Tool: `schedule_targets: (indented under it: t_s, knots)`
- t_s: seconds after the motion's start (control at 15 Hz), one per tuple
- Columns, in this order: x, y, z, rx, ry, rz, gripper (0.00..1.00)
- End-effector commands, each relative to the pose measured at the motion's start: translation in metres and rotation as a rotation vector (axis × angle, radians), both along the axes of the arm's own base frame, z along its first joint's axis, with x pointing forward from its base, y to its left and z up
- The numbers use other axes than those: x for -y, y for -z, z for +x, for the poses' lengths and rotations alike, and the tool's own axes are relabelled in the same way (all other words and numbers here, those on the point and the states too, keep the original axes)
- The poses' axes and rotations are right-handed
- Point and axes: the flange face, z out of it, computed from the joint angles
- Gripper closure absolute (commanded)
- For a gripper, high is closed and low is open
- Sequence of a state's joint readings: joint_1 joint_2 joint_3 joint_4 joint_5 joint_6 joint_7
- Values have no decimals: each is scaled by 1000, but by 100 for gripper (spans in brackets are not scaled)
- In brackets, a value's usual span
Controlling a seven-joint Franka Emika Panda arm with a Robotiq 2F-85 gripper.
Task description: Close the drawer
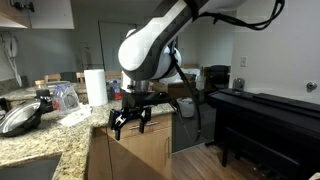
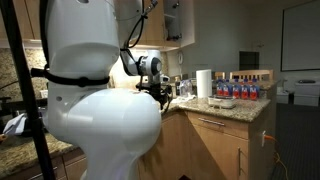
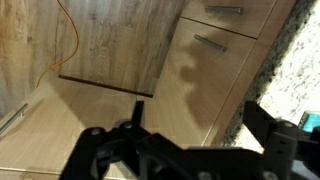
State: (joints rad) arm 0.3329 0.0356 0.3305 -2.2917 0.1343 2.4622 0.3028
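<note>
Kitchen, granite desk (image 1: 40, 145) over wood cabinets. Claw (image 1: 130, 126) hangs just off the desk edge, fingers spread wide, gripping nothing. Drawer (image 3: 222, 50) sits at lower left in wrist view, apart from claw.
</note>
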Motion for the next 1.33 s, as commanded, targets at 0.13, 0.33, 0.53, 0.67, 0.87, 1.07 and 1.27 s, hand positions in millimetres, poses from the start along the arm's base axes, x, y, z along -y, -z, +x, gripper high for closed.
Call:
schedule_targets:
  t_s: [0.13,0.33,0.53,0.67,0.87,1.07,1.27]
  knots:
    - [20,-8,-2,13,74,-65,0]
    - [39,-20,0,0,129,-112,0]
    - [69,-36,-1,-60,163,-151,0]
    - [90,-52,-1,-89,171,-162,0]
    - [124,-78,-2,-99,186,-186,0]
    - [154,-103,-5,-91,151,-176,0]
    - [175,-123,-5,-73,156,-161,0]
